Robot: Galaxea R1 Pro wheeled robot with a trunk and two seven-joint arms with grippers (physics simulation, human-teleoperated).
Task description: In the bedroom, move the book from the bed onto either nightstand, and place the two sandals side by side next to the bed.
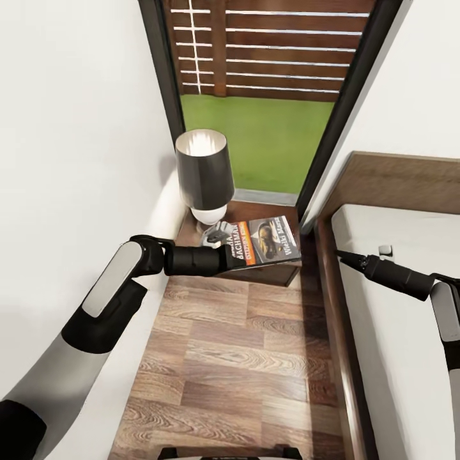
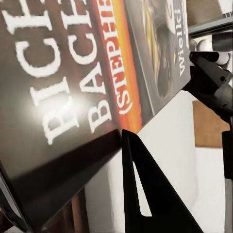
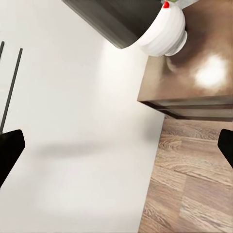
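The book has a glossy paper cover that catches glare, the nightstand is polished dark wood with a bright sheen, the floor is satiny wood plank, the lamp pairs a matt dark shade with a smooth white base, and the bed looks matt pale cloth.

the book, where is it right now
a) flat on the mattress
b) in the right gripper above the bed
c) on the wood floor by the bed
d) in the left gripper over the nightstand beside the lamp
d: the head view shows the book pinched at its spine end by the left gripper, over the nightstand next to the lamp; the right gripper is over the bed with nothing in it.
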